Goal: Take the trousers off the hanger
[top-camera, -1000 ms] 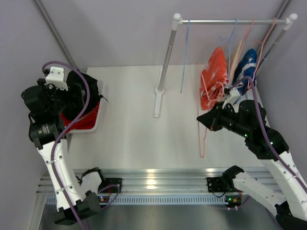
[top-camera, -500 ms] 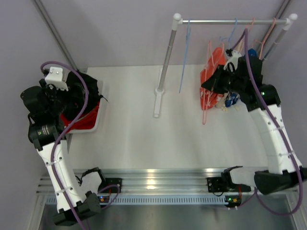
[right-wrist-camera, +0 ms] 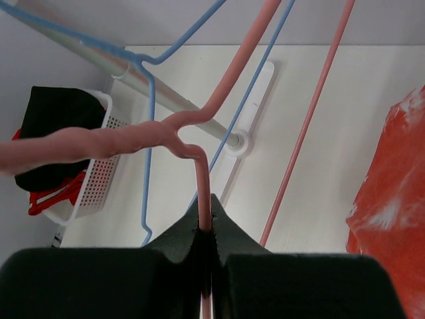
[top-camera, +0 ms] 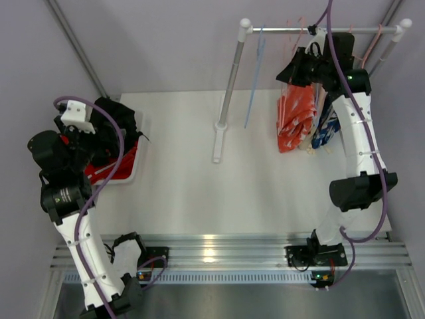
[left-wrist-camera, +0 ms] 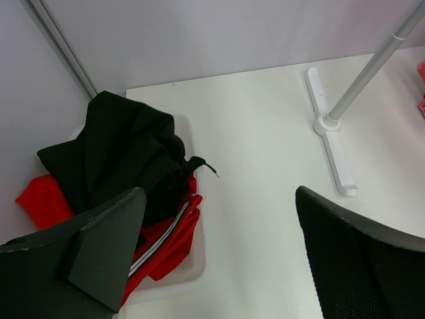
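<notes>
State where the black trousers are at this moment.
In the top view, the black trousers lie at the left side of the table, heaped in the white basket on top of the red trousers.

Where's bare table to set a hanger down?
Open table between basket and rack foot, running right along the near edge. Crowded: basket, heaped with trousers; far right corner under the rod, hung garments.

One red trousers [left-wrist-camera: 40, 198], one black trousers [left-wrist-camera: 126, 153], one orange garment [top-camera: 295, 116], one blue garment [top-camera: 325, 133].
</notes>
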